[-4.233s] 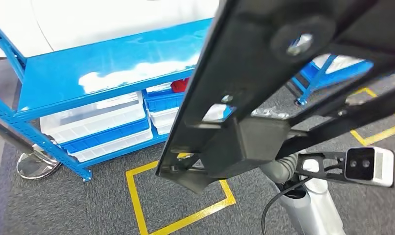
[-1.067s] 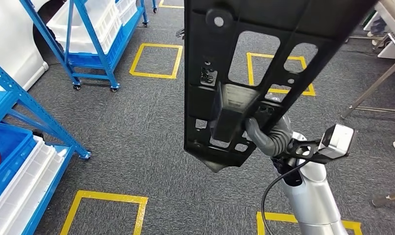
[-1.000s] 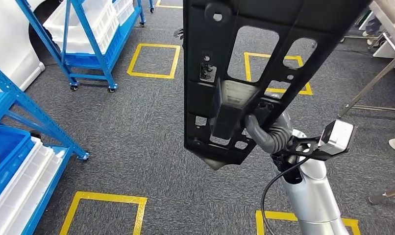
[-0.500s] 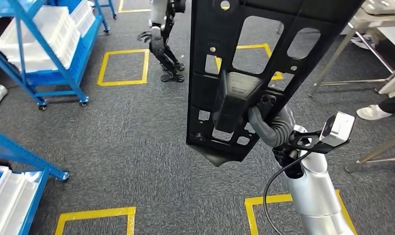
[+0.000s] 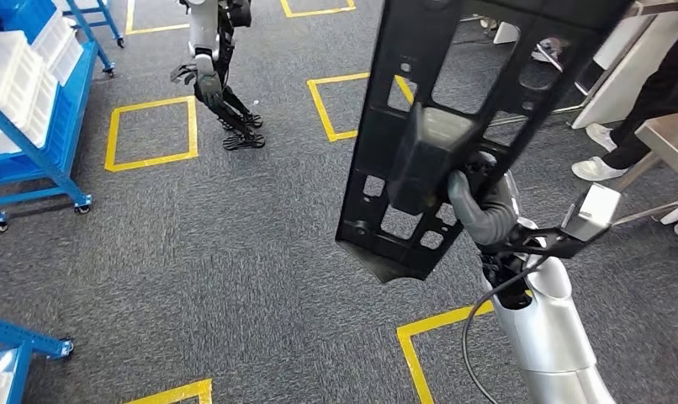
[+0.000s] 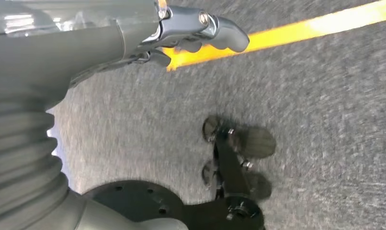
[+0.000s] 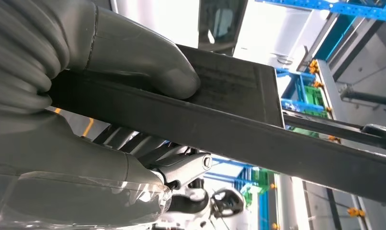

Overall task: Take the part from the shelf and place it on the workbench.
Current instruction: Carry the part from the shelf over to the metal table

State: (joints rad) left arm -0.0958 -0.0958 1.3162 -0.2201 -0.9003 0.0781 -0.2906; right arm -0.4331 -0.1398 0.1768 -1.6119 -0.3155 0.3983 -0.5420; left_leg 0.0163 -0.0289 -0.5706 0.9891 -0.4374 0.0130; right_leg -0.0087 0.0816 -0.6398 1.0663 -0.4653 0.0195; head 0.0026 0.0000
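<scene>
Right robot hand (image 5: 479, 202) grips the black part (image 5: 453, 109) above grey carpet (image 5: 193, 244) with yellow squares (image 5: 150, 132).

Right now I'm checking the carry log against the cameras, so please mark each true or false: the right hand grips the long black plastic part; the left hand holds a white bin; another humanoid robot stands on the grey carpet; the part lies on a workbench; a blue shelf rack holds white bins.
1. The right hand grips the long black plastic part. True.
2. The left hand holds a white bin. False: it holds nothing and hangs over the grey carpet.
3. Another humanoid robot stands on the carpet. True.
4. The part lies on a workbench. False: it is held up above the carpet.
5. A blue shelf rack holds white bins. True.
</scene>
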